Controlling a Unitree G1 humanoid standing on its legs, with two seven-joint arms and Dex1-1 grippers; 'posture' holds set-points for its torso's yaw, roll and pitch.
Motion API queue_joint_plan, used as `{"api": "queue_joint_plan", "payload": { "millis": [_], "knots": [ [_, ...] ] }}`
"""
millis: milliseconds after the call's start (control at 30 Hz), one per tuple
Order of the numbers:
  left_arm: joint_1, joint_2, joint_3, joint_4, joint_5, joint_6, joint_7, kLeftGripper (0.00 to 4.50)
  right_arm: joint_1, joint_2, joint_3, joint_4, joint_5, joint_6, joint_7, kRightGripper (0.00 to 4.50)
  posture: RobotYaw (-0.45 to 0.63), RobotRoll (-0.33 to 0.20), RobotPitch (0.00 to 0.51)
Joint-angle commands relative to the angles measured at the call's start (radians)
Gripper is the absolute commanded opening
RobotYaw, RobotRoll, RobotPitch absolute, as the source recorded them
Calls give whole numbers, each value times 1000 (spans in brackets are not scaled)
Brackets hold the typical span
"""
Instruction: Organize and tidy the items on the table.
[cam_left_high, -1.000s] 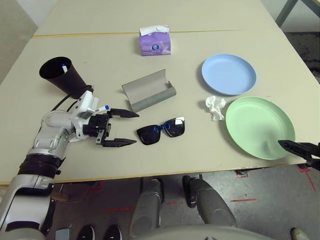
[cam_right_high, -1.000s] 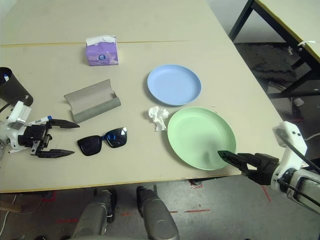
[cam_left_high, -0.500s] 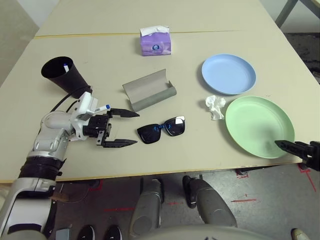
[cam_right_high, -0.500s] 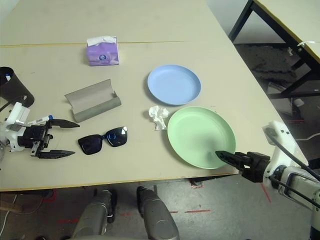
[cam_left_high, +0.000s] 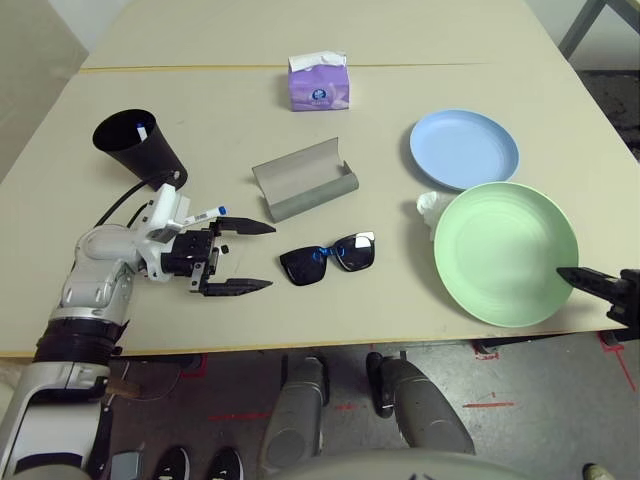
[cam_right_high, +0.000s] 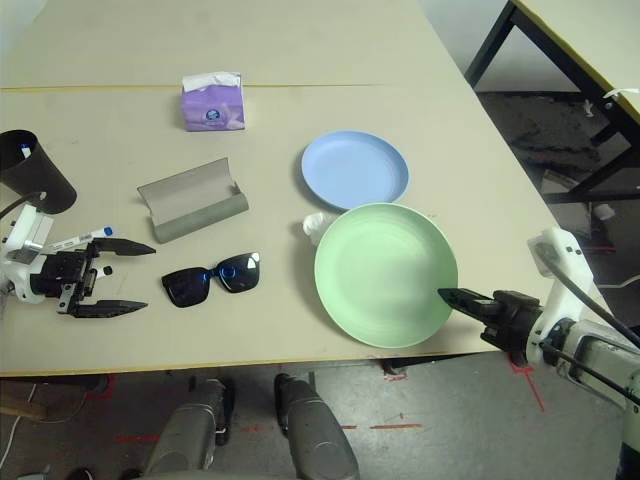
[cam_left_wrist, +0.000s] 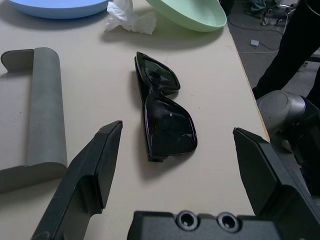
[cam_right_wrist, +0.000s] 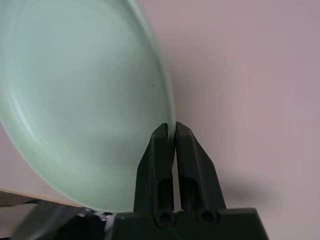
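My right gripper (cam_left_high: 565, 272) is shut on the near right rim of the green plate (cam_left_high: 505, 253). In the right wrist view its fingertips (cam_right_wrist: 171, 127) pinch that rim. The plate partly covers the crumpled white tissue (cam_left_high: 428, 203) and nearly touches the blue plate (cam_left_high: 464, 148). My left gripper (cam_left_high: 271, 256) is held open above the table (cam_left_high: 400, 310), just left of the black sunglasses (cam_left_high: 327, 259). The sunglasses (cam_left_wrist: 165, 117) lie just beyond its fingers. The open grey glasses case (cam_left_high: 304, 179) lies behind them. A white marker with a blue cap (cam_left_high: 203, 213) lies beside the left wrist.
A black cup (cam_left_high: 138, 148) holding another marker stands at the left, with a cable of my left arm running past it. The purple tissue box (cam_left_high: 320, 82) sits at the back by the yellowish seam. The table's front edge runs just below both grippers.
My right gripper has shut on the green plate's rim, and the plate has moved left, over part of the tissue. The left arm has stayed in place. The view has shifted slightly.
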Motion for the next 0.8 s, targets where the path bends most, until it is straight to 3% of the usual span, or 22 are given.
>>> {"api": "queue_joint_plan", "payload": {
  "millis": [33,267,367,533,800],
  "knots": [
    [16,2,11,-12,18,9,-6,4500,-88,-32,-58,56,67,97,-3,36,-86,0,244],
    [26,4,20,-20,27,17,-10,4500,-437,-98,-43,274,185,231,1,36,-79,0,250],
    [39,5,26,-33,27,19,-8,4500,-562,-94,-6,357,155,216,-17,36,-71,0,252],
    [62,5,35,-56,28,26,-1,4500,-728,-95,172,527,-4,33,-20,36,-62,0,253],
    [105,3,50,-101,29,32,20,4500,-1015,-53,524,921,-333,-305,135,36,-28,0,253]
  ]
}}
